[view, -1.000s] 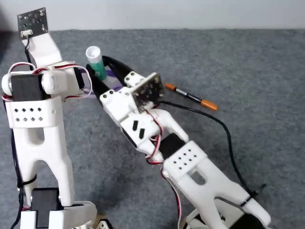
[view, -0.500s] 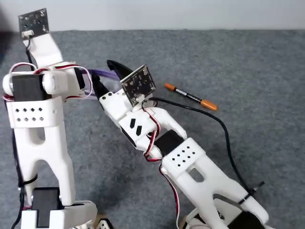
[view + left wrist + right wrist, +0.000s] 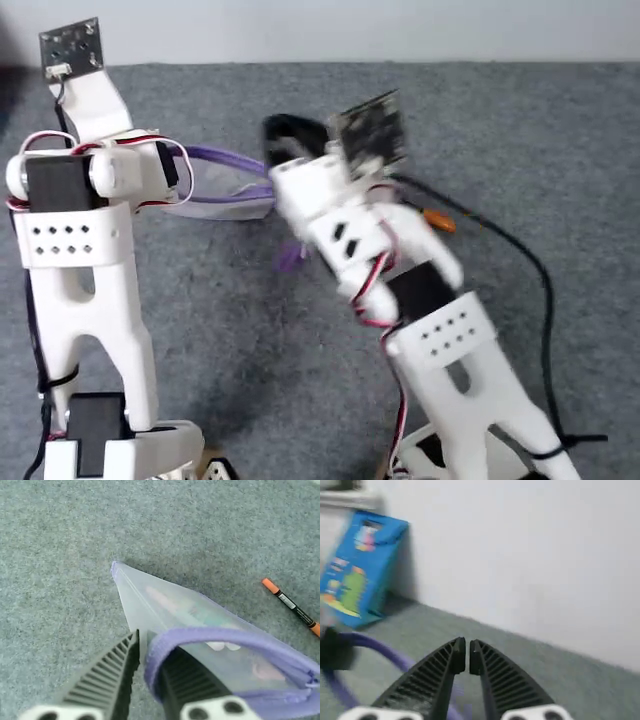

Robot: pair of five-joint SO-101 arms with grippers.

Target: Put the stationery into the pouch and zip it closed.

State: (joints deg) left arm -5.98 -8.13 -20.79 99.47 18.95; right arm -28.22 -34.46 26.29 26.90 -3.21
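Observation:
A translucent pouch (image 3: 200,630) with a purple zip rim (image 3: 235,640) is held up over the grey carpet, with a greenish stick and pale items showing through its wall. My left gripper (image 3: 141,637) is shut on that rim near the pouch's corner; the high view shows the same gripper (image 3: 190,175) at the pouch (image 3: 225,195). My right gripper (image 3: 466,645) is shut with nothing in it, raised and facing the wall, just beyond the pouch's far end (image 3: 285,128). An orange-capped black pen (image 3: 290,607) lies on the carpet beside the pouch, partly hidden behind the right arm (image 3: 440,220).
A blue printed box (image 3: 357,570) leans against the white wall behind the table. The right arm's black cable (image 3: 540,290) loops over the carpet on the right. The purple zip pull of the pouch (image 3: 290,255) hangs under the right arm. Open carpet stretches to the far right.
The right arm moved away from the pouch mouth and swung right. The green-and-white stick it held over the pouch a second ago has left its fingers. The left arm stayed still.

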